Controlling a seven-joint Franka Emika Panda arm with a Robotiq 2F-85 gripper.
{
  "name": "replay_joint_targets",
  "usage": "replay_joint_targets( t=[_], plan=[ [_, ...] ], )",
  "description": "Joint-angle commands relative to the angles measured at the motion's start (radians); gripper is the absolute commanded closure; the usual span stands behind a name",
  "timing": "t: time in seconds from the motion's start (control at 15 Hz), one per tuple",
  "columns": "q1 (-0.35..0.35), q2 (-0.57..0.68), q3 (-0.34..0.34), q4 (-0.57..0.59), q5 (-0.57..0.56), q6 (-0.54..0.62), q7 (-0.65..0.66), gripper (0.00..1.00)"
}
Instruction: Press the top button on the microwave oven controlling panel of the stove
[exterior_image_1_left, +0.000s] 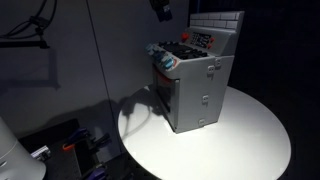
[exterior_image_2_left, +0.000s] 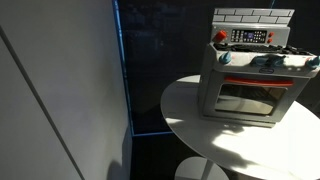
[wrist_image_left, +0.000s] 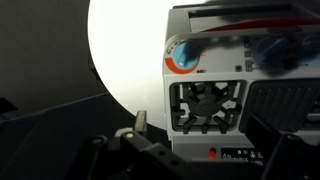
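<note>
The grey toy stove (exterior_image_1_left: 196, 88) stands on a round white table (exterior_image_1_left: 240, 135) and also shows in the other exterior view (exterior_image_2_left: 252, 85). Its small dark microwave oven controlling panel with red and white marks sits below the tiled backboard in both exterior views (exterior_image_1_left: 203, 41) (exterior_image_2_left: 250, 37). In the wrist view the panel (wrist_image_left: 245, 155) lies at the bottom edge, just past a black burner grate (wrist_image_left: 207, 105). My gripper (wrist_image_left: 205, 128) is open and empty, hovering above the stove top, its fingers either side of the grate. It hangs high above the stove's front corner (exterior_image_1_left: 161, 9).
Blue and orange knobs (wrist_image_left: 183, 56) line the stove front. The white tiled backboard (exterior_image_2_left: 254, 16) rises behind the panel. A pale wall panel (exterior_image_2_left: 60, 90) stands beside the table. Cables hang in front of the wall, and gear sits by my base.
</note>
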Motion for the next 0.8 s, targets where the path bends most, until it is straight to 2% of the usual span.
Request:
replay_joint_targets(
  t=[0.0, 0.4, 0.73],
  plan=[
    [-0.011, 0.046, 0.003, 0.032, -0.046, 0.061, 0.068, 0.0],
    [-0.026, 0.124, 0.001, 0.06, -0.128, 0.149, 0.171, 0.0],
    [-0.019, 0.202, -0.028, 0.116, -0.156, 0.13, 0.215, 0.0]
  ],
)
